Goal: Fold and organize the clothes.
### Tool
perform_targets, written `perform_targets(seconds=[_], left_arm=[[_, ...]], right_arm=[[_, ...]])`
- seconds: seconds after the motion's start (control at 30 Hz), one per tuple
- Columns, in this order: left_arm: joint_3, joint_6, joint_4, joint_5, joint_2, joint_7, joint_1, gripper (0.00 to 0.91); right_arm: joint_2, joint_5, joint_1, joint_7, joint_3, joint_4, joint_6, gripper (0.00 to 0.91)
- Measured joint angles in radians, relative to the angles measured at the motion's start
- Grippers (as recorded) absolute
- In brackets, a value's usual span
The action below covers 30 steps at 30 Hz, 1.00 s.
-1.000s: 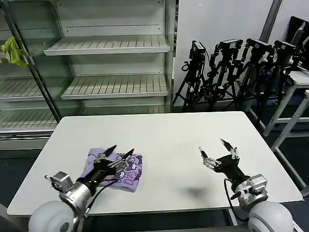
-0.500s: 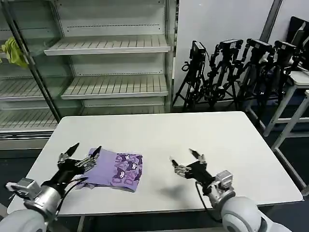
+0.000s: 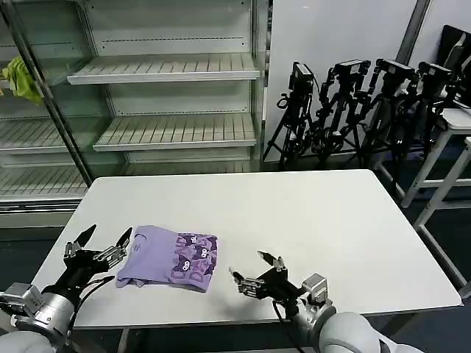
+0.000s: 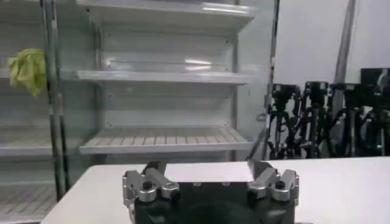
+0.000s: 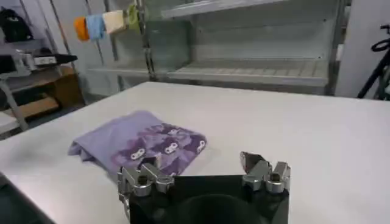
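Note:
The clothes are one lavender T-shirt [image 3: 171,259], folded into a small rectangle with its dark purple cartoon print facing up, lying on the white table [image 3: 294,213] near the front left. My left gripper [image 3: 97,248] is open just left of the shirt, not touching it. To the shirt's right, near the table's front edge, my right gripper [image 3: 256,273] is open and holds nothing. In the right wrist view the folded shirt [image 5: 143,143] lies just beyond my open right gripper [image 5: 201,163]. The left wrist view has my left gripper [image 4: 210,170] open over bare table.
Behind the table stand metal shelves [image 3: 169,70], with a yellow-green cloth [image 3: 20,78] hanging at the far left. Black tripods [image 3: 353,110] are grouped at the back right. Another white table [image 3: 460,121] stands at the right edge.
My left gripper has moved away from over the folded shirt and drawn back to the left and toward the front. My right gripper has moved left along the front edge toward the shirt.

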Motion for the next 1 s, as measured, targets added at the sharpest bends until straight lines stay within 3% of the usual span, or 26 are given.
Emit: perform_targets(seconds=[0.33, 1.0], left_arm=[[-0.019, -0.015, 0.005, 0.025, -0.017, 0.006, 0.024, 0.907], [-0.032, -0.028, 0.008, 0.048, -0.046, 0.010, 0.045, 0.907]], right_arm=[[0.061, 0.010, 0.035, 0.005, -0.059, -0.053, 0.000, 0.907], [0.302, 0.010, 0.128, 0.021, -0.151, -0.291, 0.001, 0.907]])
